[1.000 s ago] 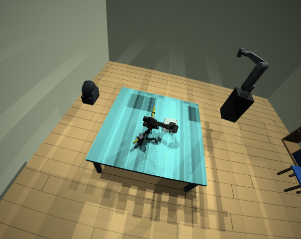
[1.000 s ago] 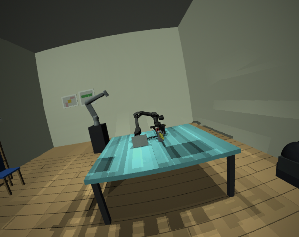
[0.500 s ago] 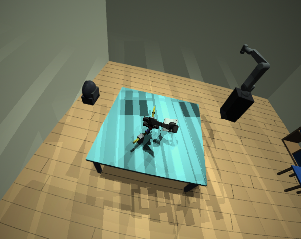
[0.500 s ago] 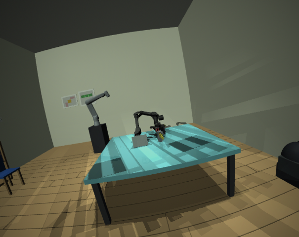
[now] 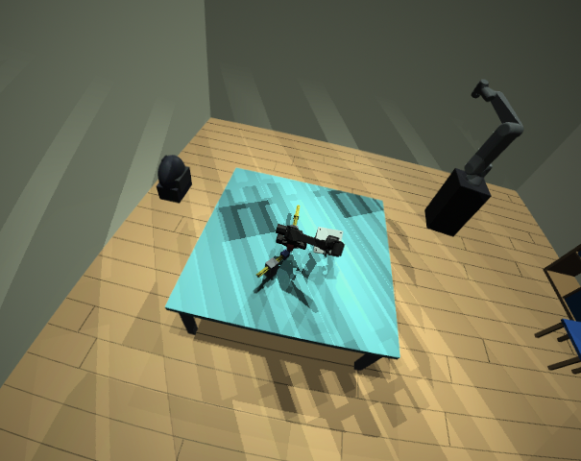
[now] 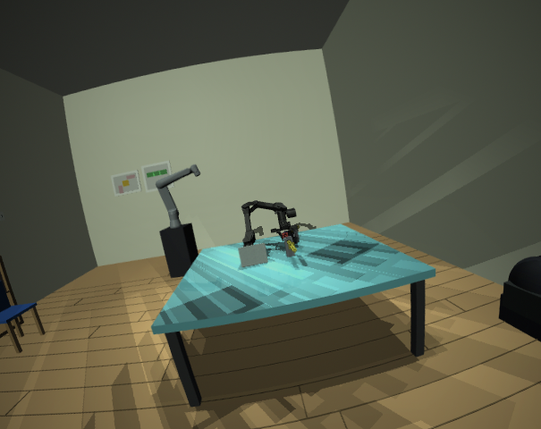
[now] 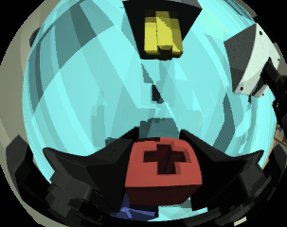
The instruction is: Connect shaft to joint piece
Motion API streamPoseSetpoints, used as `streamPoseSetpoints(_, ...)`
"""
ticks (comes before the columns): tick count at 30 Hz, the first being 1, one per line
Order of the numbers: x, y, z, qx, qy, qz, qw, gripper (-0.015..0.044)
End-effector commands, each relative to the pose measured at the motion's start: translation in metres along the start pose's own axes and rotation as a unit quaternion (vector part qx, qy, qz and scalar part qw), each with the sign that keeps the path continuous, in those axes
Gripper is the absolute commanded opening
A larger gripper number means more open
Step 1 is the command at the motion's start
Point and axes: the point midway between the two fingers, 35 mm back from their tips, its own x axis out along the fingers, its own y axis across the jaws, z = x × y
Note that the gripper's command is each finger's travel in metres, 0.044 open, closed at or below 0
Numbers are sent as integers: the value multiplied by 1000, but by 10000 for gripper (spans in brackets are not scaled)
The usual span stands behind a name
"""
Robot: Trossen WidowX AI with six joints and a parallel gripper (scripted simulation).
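Note:
The red joint piece [image 7: 163, 189] [image 5: 290, 247] [image 6: 285, 235] sits between the fingers of my gripper [image 7: 160, 132], which is shut on it. Its cross-shaped opening shows in the wrist view; I cannot tell whether it points exactly along the second shaft. A blue part [image 7: 135, 212] [image 5: 284, 254] adjoins it. The first, yellow shaft [image 5: 262, 271] runs through a grey block [image 5: 272, 262]. The second, yellow shaft [image 7: 168, 38] [image 5: 297, 210] [image 6: 291, 246] sits in its block [image 7: 190, 16], and its near end is apart from the joint piece. My fingers partly hide the joint.
A pale upright plate [image 5: 328, 231] [image 6: 252, 255] [image 7: 247, 61] stands beside my arm's base on the turquoise table [image 5: 365, 317] [image 6: 284, 295]. Another robot arm [image 5: 491, 149] [image 6: 168, 198] stands on a black pedestal [image 5: 456, 203] [image 6: 180, 251] off the table.

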Motion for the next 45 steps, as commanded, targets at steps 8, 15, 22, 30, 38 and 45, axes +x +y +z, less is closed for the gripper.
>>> streamPoseSetpoints(8, 0, 0, 0, 0, 0, 0, 1000, 0)
streamPoseSetpoints(15, 5, 1, -1, -4, 48, 0, 999, 0)
streamPoseSetpoints(22, 10, 1, -1, -9, 99, 0, 995, 0)
streamPoseSetpoints(30, 11, 1, -2, -10, 116, 0, 993, 0)
streamPoseSetpoints(38, 11, 1, -2, -9, 110, -1, 994, 0)
streamPoseSetpoints(45, 11, 1, -2, -9, 110, -1, 994, 53)
